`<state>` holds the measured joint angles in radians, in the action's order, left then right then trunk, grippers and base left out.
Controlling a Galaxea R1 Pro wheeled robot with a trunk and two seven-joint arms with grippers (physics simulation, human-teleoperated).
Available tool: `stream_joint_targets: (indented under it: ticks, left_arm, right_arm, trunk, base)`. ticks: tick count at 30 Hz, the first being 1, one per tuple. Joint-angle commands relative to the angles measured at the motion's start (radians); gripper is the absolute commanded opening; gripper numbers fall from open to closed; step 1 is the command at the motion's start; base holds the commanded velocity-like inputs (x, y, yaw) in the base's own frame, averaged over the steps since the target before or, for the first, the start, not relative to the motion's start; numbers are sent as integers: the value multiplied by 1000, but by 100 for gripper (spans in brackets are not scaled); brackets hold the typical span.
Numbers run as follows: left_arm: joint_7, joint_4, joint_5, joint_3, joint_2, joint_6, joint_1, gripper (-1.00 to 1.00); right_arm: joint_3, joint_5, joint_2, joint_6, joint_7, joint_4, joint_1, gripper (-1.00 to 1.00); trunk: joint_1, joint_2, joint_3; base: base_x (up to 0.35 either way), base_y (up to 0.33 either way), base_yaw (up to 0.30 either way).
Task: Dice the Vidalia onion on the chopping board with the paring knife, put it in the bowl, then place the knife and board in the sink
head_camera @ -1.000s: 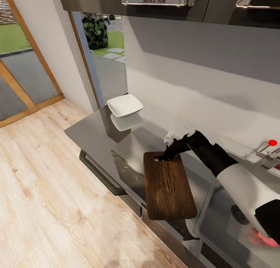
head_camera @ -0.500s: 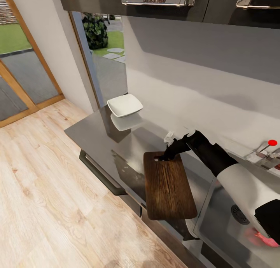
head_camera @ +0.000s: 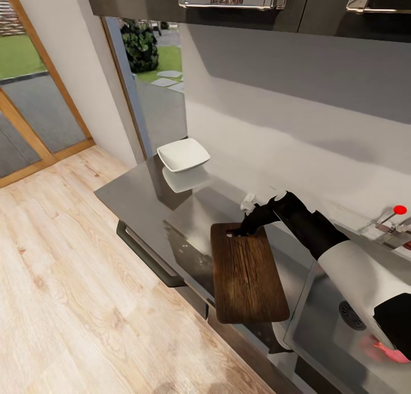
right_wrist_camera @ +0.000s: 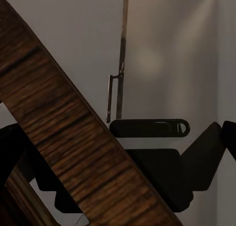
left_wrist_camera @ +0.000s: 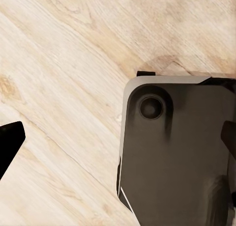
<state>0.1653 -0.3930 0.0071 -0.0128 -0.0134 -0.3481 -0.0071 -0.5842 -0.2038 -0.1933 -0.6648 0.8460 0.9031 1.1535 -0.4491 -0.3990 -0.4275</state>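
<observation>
The dark brown chopping board [head_camera: 246, 275] lies on the grey countertop [head_camera: 142, 195], with its near end over the front edge. My right gripper [head_camera: 235, 232] is at the board's far end, open around it by the slot handle. In the right wrist view the board [right_wrist_camera: 64, 137] runs slantwise between the dark fingers [right_wrist_camera: 206, 147]. The white bowl [head_camera: 182, 154] stands at the counter's far left end. The sink [head_camera: 319, 317] is at the lower right. A pinkish-red Vidalia onion [head_camera: 387, 351] lies in it, half hidden by my arm. The paring knife is out of view. My left gripper [left_wrist_camera: 118, 137] hangs open over the floor.
The faucet's red-tipped lever [head_camera: 400, 209] stands behind the sink. Dark wall cabinets [head_camera: 240, 0] hang overhead. A cabinet handle [head_camera: 145, 254] juts out below the counter's front edge. Wooden floor [head_camera: 68, 302] stretches to the left, with glass doors behind. My dark base [left_wrist_camera: 177, 152] stands under the left gripper.
</observation>
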Motion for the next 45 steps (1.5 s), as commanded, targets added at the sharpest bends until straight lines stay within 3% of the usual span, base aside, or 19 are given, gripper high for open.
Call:
stream_joint_targets:
  ticks: [1,45]
  left_arm:
    - [2,0,1,-1,0,-3,-1,100]
    - [2,0,1,-1,-1,-3,-1,100]
  right_arm:
    - [-3,-17,0,2,8,-12,0,100]
    - [-2,-16,0,-39,8,49,0,100]
  trunk:
    - [-1,-1,-2]
    - [-1,-1,-2]
  base:
    - [0,0,0]
    - [0,0,0]
